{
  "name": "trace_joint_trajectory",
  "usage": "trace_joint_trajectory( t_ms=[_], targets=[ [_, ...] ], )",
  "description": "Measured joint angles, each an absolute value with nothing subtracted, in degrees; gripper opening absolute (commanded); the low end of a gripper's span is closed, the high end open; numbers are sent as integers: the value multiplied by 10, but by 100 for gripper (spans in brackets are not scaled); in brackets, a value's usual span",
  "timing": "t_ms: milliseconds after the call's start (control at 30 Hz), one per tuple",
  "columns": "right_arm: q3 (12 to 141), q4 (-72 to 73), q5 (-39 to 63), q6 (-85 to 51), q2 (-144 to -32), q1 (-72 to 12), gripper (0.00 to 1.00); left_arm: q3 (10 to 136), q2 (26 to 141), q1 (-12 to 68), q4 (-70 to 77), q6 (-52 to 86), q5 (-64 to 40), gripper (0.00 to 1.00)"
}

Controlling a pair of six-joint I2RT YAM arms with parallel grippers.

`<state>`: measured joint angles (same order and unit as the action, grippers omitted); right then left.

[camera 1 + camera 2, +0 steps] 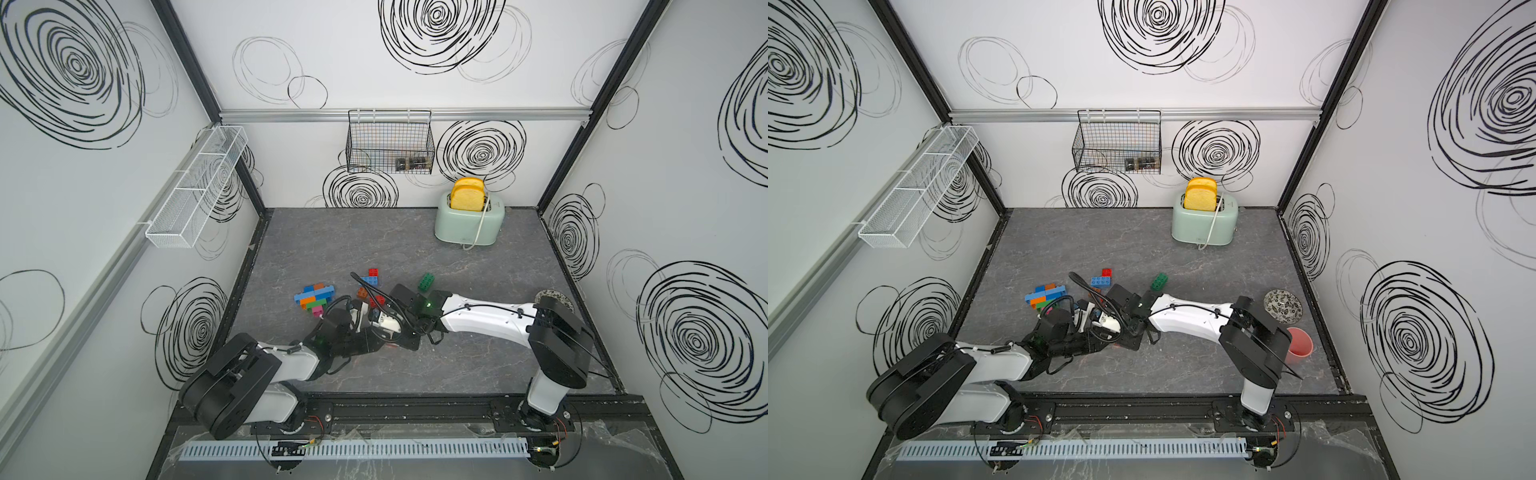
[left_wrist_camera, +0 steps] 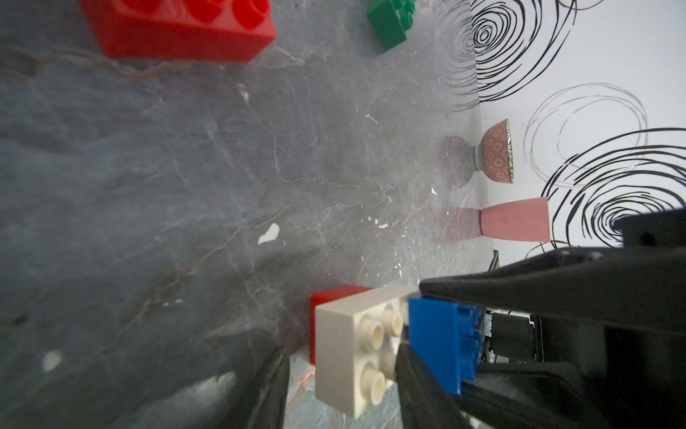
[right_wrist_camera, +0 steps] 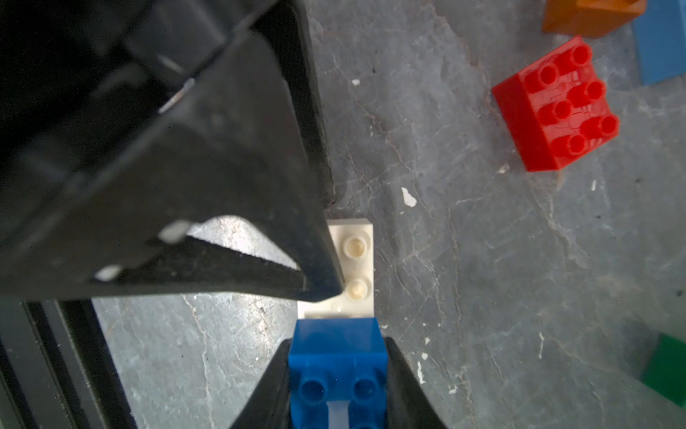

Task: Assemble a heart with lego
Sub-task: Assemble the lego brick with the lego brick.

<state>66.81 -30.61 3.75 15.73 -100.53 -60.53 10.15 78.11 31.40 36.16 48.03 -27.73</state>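
In the left wrist view my left gripper [image 2: 343, 351] is shut on a white brick [image 2: 345, 345] that has a red brick [image 2: 334, 293] under it, one finger lying on the studs. My right gripper [image 3: 337, 343] is shut on a blue brick [image 3: 337, 345] and holds it over the studs at one end of the white brick [image 3: 356, 260]. In both top views the two arms meet at the front centre, hiding this stack. A flat multicoloured assembly [image 1: 316, 297] lies left of them. Loose blue and red bricks [image 1: 370, 276], a green one [image 1: 427, 281] and an orange one [image 1: 362, 293] lie behind.
A mint toaster [image 1: 469, 220] holding bread stands at the back right. A patterned bowl [image 1: 1283, 305] and a pink cup [image 1: 1300, 340] sit by the right wall. A black wire basket [image 1: 390, 141] and a white mesh shelf [image 1: 195, 187] hang on the walls.
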Motion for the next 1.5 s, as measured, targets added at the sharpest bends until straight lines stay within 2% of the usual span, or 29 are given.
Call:
trace_joint_trajectory(
  t_ms=[467, 900, 1500],
  targets=[
    [669, -294, -34, 155, -1011, -636, 26, 86, 795, 314, 410, 490, -274, 50],
    [746, -376, 57, 157, -1069, -593, 25, 67, 811, 314, 464, 505, -270, 50],
    [735, -360, 26, 153, -1058, -604, 38, 68, 799, 314, 446, 506, -269, 53]
  ],
)
